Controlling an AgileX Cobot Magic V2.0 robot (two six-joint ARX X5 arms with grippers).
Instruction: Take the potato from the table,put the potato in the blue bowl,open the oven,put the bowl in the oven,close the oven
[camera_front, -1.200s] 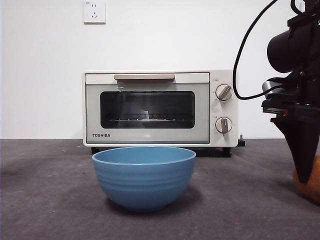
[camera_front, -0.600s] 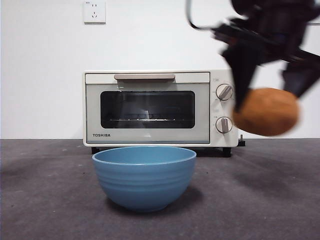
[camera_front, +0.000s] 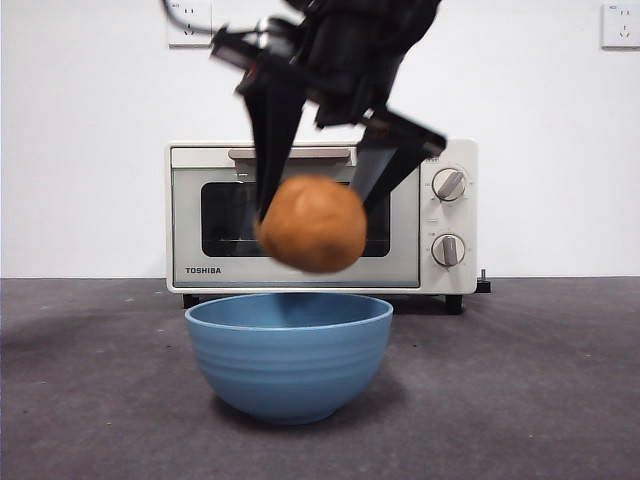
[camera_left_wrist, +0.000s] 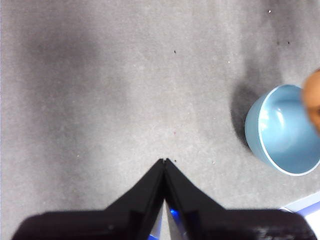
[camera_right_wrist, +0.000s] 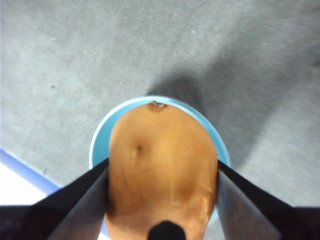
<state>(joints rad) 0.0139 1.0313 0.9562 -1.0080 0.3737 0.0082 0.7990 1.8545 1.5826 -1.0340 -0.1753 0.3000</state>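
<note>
The orange-brown potato (camera_front: 312, 224) hangs in the air just above the blue bowl (camera_front: 288, 352), with my right gripper (camera_front: 318, 205) shut on it from above. In the right wrist view the potato (camera_right_wrist: 162, 170) fills the space between both jaws and the bowl's rim (camera_right_wrist: 98, 141) shows beneath it. The cream Toshiba oven (camera_front: 400, 250) stands behind the bowl with its door shut. My left gripper (camera_left_wrist: 165, 161) is shut on nothing, high over the bare table (camera_left_wrist: 100, 100), with the bowl (camera_left_wrist: 281, 131) off to its side.
A wall socket (camera_front: 188, 20) sits high on the white wall behind the oven, another (camera_front: 620, 24) at the far right. Dark grey table (camera_front: 520, 390) stretches to both sides of the bowl.
The right gripper has carried the potato from low at the table's right edge, up and leftward, to a spot over the bowl. The bowl and oven have not moved.
</note>
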